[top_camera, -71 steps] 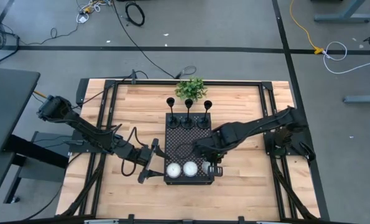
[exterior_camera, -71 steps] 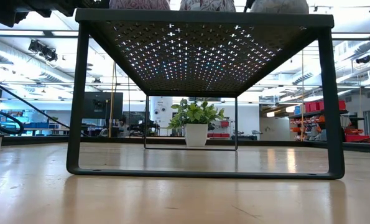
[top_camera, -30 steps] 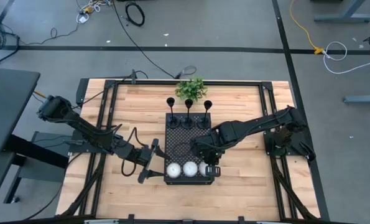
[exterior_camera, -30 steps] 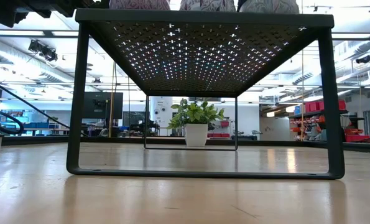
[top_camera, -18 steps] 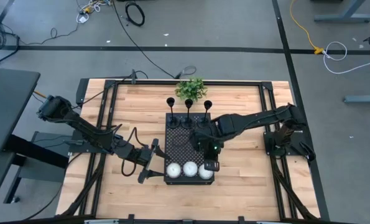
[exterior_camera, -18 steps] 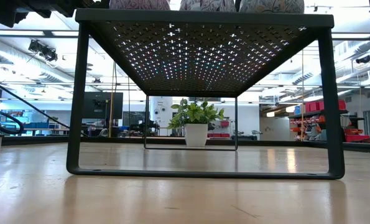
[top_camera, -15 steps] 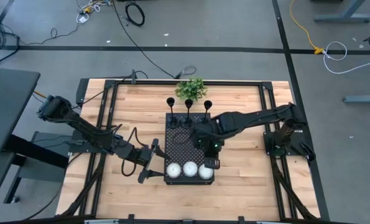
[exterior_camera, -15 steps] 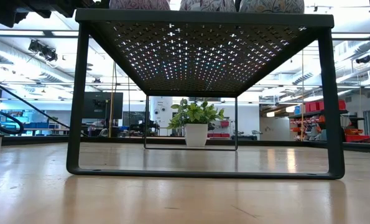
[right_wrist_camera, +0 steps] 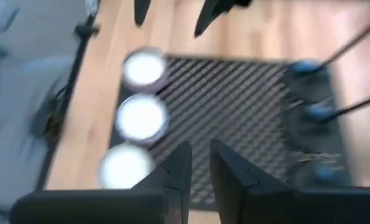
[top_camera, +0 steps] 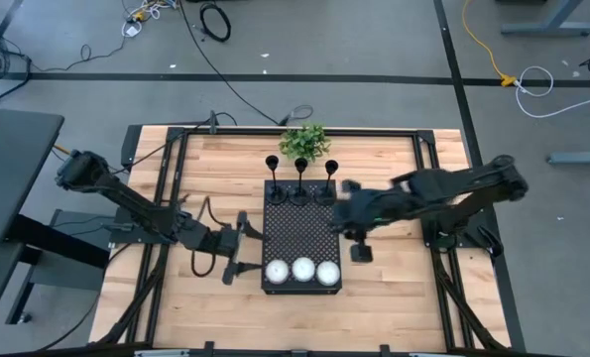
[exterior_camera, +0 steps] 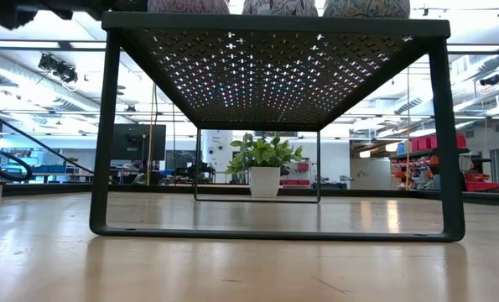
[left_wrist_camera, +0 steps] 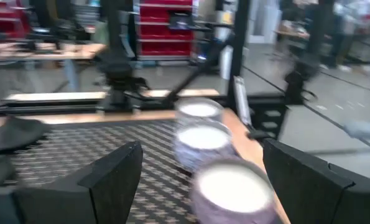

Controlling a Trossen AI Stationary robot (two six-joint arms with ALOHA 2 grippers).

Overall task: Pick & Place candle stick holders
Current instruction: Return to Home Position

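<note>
Black tray mid-counter: three white candles along its 6 o'clock edge; left tool spread at 8; right tool nearly pressed together, empty, at 3; three candle stick holders upright at 12.

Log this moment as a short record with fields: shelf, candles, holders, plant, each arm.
shelf: black perforated shelf, mid-table
candles: three white-topped candles in a row on the shelf, along the edge away from the plant
holders: three black candle stick holders, upright in a row along the edge nearest the plant
plant: potted plant on the table behind the holders
left arm: left gripper open, empty, just left of the shelf
right arm: right gripper holds nothing, off the shelf's right side
</note>
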